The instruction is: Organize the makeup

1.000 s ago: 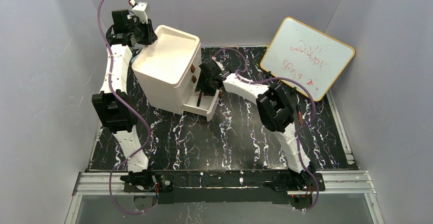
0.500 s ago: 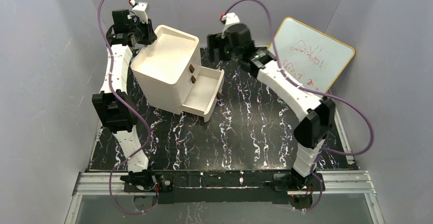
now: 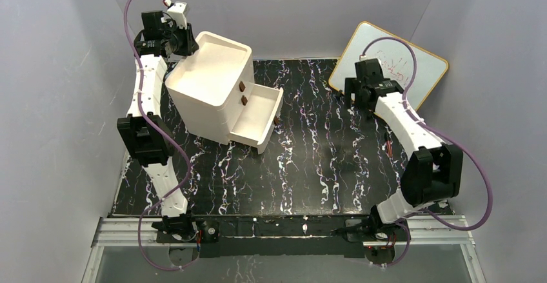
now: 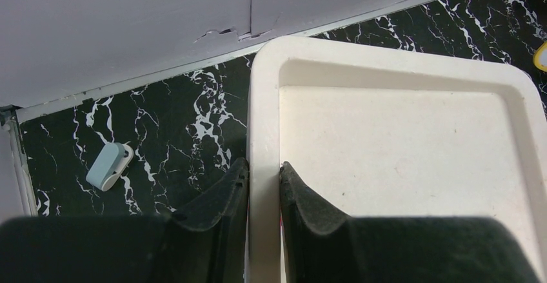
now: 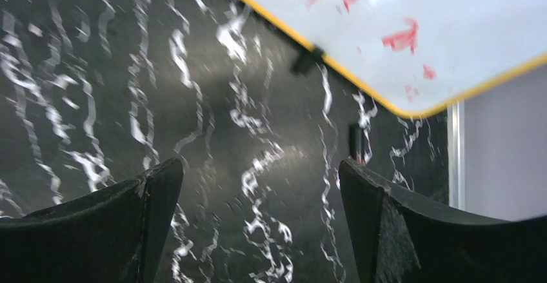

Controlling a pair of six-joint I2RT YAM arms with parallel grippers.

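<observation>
My left gripper (image 3: 179, 43) is shut on the back left rim of the cream three-drawer box (image 3: 209, 86); in the left wrist view its fingers (image 4: 226, 196) pinch the rim of the box (image 4: 264, 102). The bottom drawer (image 3: 258, 120) stands pulled out and looks empty. My right gripper (image 3: 359, 97) hangs open over the dark mat in front of the whiteboard; the right wrist view shows it (image 5: 261, 186) empty. A thin dark stick with a red end (image 5: 357, 142) lies on the mat by its right finger. It also shows faintly from above (image 3: 389, 146). The discs and the pad are out of view.
The yellow-framed whiteboard (image 3: 389, 70) leans at the back right, close behind my right gripper; it also shows in the right wrist view (image 5: 413, 31). A small pale blue and white piece (image 4: 109, 165) lies on the mat behind the box near the back wall.
My right arm has left the open drawer, swung up and back, then moved right to the whiteboard. The drawer stays pulled out. The left arm has not moved.
</observation>
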